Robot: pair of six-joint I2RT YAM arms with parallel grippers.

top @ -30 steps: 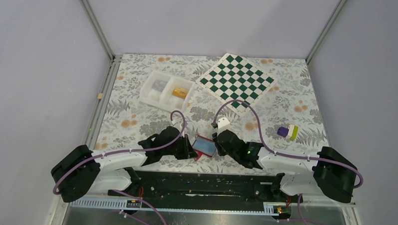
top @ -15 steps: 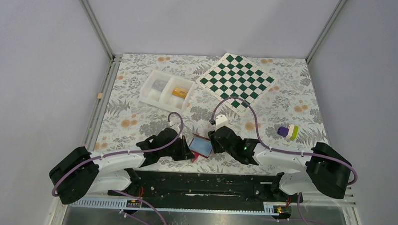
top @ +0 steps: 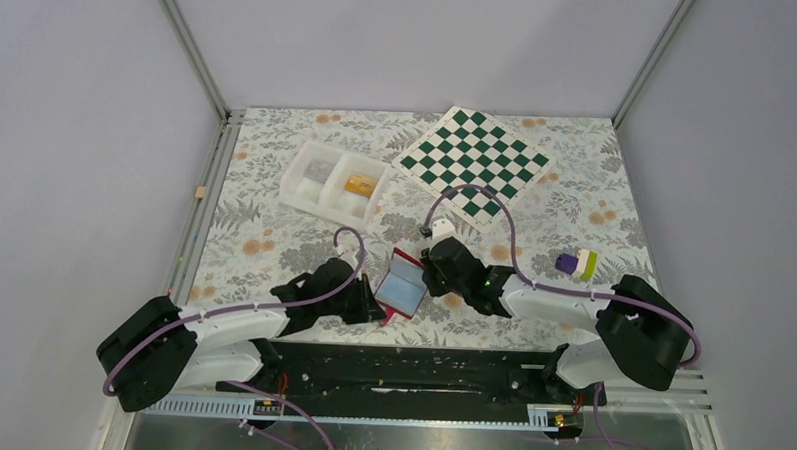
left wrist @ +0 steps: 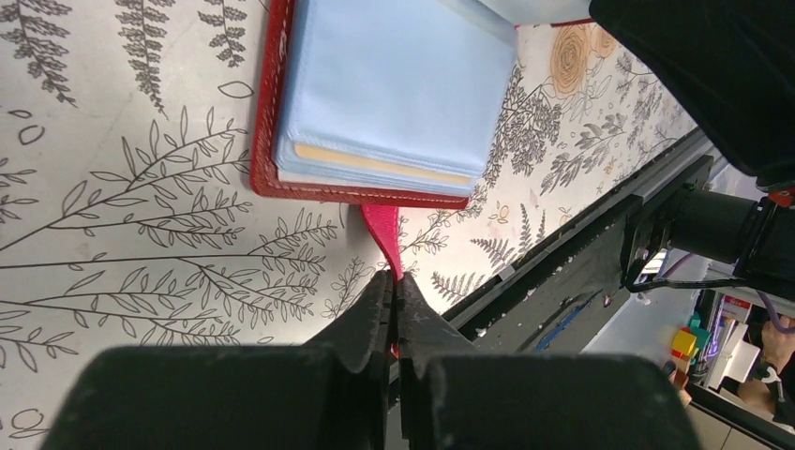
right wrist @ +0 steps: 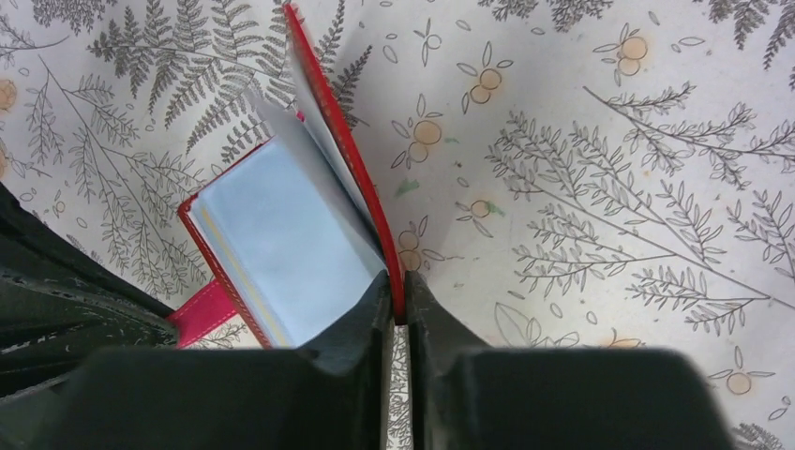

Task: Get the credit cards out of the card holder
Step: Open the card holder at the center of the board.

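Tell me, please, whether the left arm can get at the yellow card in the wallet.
Probably not: its fingers are shut on the wallet's red tab, and the card sits inside a blue sleeve.

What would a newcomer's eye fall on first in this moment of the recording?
The red card holder, near the table's front edge between the arms, is held open: the left gripper pinches its small red tab while the right gripper clamps the raised cover. A yellow card edge shows in the pale blue sleeves. Farther back lie a green-and-white chessboard and a white tray.
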